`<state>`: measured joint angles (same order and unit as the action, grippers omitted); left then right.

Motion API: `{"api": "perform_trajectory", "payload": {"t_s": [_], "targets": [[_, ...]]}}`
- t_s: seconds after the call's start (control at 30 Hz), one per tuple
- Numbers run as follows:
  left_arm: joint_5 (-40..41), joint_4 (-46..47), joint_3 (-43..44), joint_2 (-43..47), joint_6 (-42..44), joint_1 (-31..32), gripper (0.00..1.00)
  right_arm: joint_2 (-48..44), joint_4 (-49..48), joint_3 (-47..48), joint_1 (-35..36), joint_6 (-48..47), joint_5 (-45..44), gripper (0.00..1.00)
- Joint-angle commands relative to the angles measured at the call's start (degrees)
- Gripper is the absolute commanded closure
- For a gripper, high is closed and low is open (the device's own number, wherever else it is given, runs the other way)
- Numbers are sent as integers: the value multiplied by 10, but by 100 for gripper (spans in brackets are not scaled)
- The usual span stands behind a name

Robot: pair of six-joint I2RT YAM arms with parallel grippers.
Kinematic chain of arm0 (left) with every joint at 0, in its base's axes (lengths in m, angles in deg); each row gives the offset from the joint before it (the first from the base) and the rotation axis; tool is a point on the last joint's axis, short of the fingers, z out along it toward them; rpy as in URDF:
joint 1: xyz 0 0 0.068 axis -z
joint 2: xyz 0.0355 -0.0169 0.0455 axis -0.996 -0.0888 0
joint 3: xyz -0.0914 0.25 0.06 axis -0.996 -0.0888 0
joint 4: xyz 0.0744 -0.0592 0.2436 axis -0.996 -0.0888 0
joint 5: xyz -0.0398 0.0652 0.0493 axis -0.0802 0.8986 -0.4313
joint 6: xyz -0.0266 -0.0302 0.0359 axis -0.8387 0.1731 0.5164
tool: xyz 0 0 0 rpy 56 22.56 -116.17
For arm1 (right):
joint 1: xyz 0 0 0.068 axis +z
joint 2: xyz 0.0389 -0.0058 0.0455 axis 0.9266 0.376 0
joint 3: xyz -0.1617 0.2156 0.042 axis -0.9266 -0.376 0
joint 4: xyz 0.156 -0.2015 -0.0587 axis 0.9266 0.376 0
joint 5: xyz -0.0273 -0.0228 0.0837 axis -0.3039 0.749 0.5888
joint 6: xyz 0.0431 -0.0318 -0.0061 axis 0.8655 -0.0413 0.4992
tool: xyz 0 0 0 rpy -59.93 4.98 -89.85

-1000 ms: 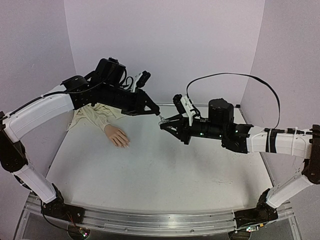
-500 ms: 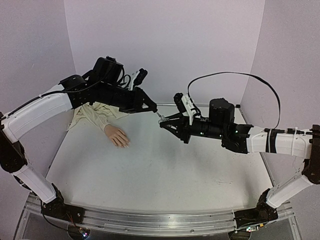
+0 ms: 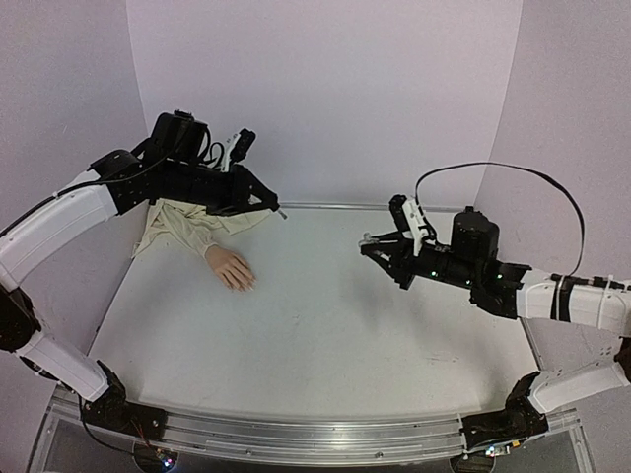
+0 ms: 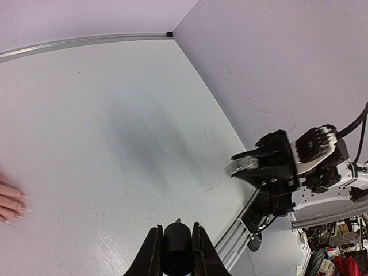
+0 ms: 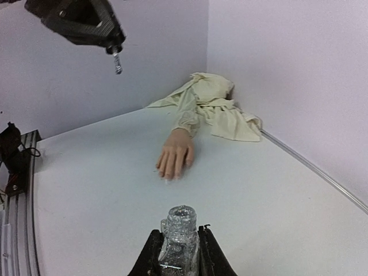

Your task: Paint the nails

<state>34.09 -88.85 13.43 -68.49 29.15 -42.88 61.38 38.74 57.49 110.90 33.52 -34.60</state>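
The mannequin hand [image 3: 232, 268] lies palm down at the back left, its cream sleeve [image 3: 187, 227] behind it. The nails [image 5: 168, 174] are tiny at the fingertips; the fingertips [image 4: 11, 204] also show at the left wrist view's edge. My left gripper [image 3: 268, 202] hovers above and right of the hand, shut on a black brush cap [image 4: 176, 250]; the brush tip [image 5: 118, 62] points down. My right gripper [image 3: 373, 244] hangs over the table's middle right, shut on a glittery polish bottle [image 5: 181, 238] with its neck open.
Lilac walls [image 3: 325, 89] close in the white table [image 3: 315, 345] at the back and sides. A metal rail [image 3: 296, 434] runs along the near edge, with both arm bases on it.
The two grippers, which met over the table's middle, have drawn apart: the left rose back and left with the cap and brush, the right pulled away to the right with the bottle.
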Motion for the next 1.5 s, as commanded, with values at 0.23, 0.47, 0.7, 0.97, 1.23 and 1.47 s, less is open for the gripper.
{"api": "perform_trajectory", "payload": {"t_s": [0.23, 0.47, 0.7, 0.97, 1.23, 1.47], "targets": [[17, 68, -150, -17, 207, -65, 100, -122, -15, -45, -60, -53, -8, 100], [51, 125, -179, -88, 265, -107, 100, -109, -3, -53, -60, -72, -14, 100], [61, 146, -144, -166, 308, -113, 100, -84, 4, -41, -60, -84, -9, 100], [54, 151, -105, -234, 357, -120, 100, -76, -3, -46, -60, -91, -16, 100], [64, 170, -116, -252, 374, -141, 100, -83, -10, -53, -60, -91, -18, 100], [63, 172, -112, -268, 368, -143, 100, -84, -10, -54, -60, -88, -14, 100]]}}
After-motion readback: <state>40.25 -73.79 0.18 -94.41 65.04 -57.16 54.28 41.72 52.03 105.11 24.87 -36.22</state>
